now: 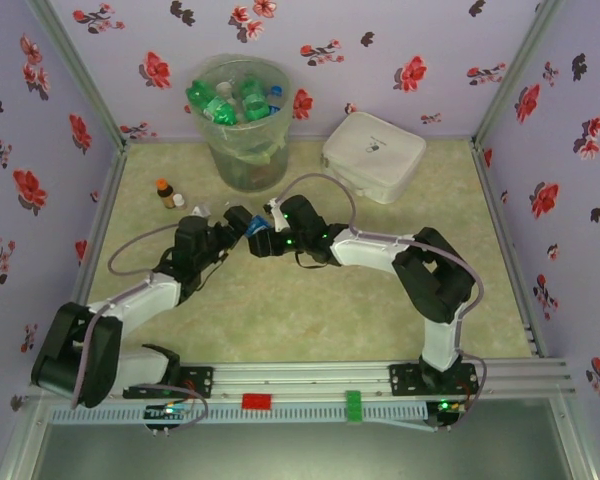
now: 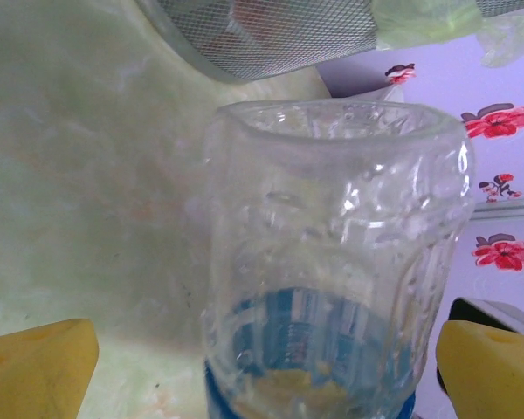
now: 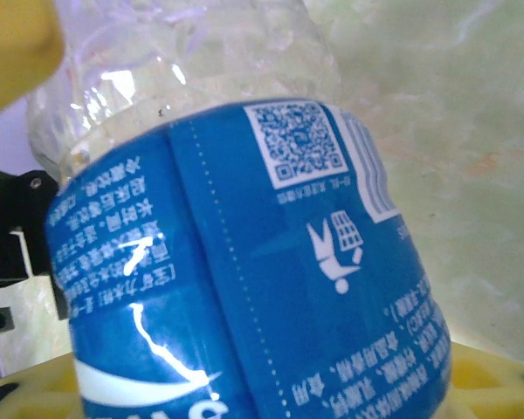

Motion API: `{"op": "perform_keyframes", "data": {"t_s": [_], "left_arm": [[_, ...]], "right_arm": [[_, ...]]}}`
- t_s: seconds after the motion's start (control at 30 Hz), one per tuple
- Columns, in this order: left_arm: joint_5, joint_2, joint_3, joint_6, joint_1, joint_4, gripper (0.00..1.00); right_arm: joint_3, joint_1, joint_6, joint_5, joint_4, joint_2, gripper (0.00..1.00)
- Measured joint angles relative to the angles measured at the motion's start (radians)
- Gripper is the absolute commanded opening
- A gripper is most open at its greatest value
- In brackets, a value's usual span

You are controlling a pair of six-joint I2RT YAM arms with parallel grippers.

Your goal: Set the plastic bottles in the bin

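Note:
A clear plastic bottle (image 1: 253, 228) with a blue label hangs between the two grippers over the middle of the table. My right gripper (image 1: 265, 236) is shut on its labelled body (image 3: 271, 288), with one yellow finger (image 3: 13, 44) at the bottom left and the other at the bottom right. My left gripper (image 1: 237, 222) stands open round the bottle's clear end (image 2: 332, 244); its yellow fingers (image 2: 35, 371) are wide apart. The bin (image 1: 238, 125) stands at the back left, holding green and blue-labelled bottles. Its mesh wall (image 2: 271, 35) shows just beyond the bottle.
A small brown bottle with an orange cap (image 1: 165, 192) and a white-capped one (image 1: 179, 201) stand left of the grippers. A white rounded box (image 1: 373, 155) sits at the back right. Flowered walls close the table on three sides.

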State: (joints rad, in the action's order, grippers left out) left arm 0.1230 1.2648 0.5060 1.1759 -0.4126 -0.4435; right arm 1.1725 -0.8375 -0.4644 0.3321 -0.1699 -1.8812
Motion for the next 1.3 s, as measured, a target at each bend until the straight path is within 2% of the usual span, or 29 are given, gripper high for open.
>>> {"op": "perform_keyframes", "data": {"t_s": [0.1,0.3,0.5,0.6,0.73,0.87,1.03,1.3], "left_arm": [[-0.001,0.019,0.019,-0.003,-0.002,-0.013,0.94],[-0.008,0.053,0.035,-0.013,-0.003,-0.05,0.76],[-0.01,0.065,0.037,-0.028,-0.004,-0.063,0.67],[-0.011,0.065,0.037,-0.039,-0.006,-0.072,0.57],[-0.017,0.068,0.035,-0.045,-0.008,-0.087,0.35],[-0.015,0.069,0.034,-0.041,-0.013,-0.118,0.34],[-0.046,0.063,0.04,-0.06,-0.014,-0.106,0.34],[-0.101,0.05,0.175,-0.174,0.004,0.002,0.35]], "right_arm": [[-0.018,0.0,-0.018,0.028,-0.041,0.0,0.35],[-0.053,0.0,-0.044,0.069,-0.093,0.001,0.36],[-0.065,0.0,-0.059,0.092,-0.124,0.006,0.36],[-0.067,0.0,-0.062,0.094,-0.124,0.013,0.39],[-0.068,0.0,-0.058,0.092,-0.114,0.027,0.47],[-0.068,0.003,-0.055,0.091,-0.089,0.047,0.62],[-0.069,0.005,-0.037,0.1,-0.069,0.083,0.99],[-0.117,0.061,0.011,0.07,-0.008,0.244,1.0]]}}
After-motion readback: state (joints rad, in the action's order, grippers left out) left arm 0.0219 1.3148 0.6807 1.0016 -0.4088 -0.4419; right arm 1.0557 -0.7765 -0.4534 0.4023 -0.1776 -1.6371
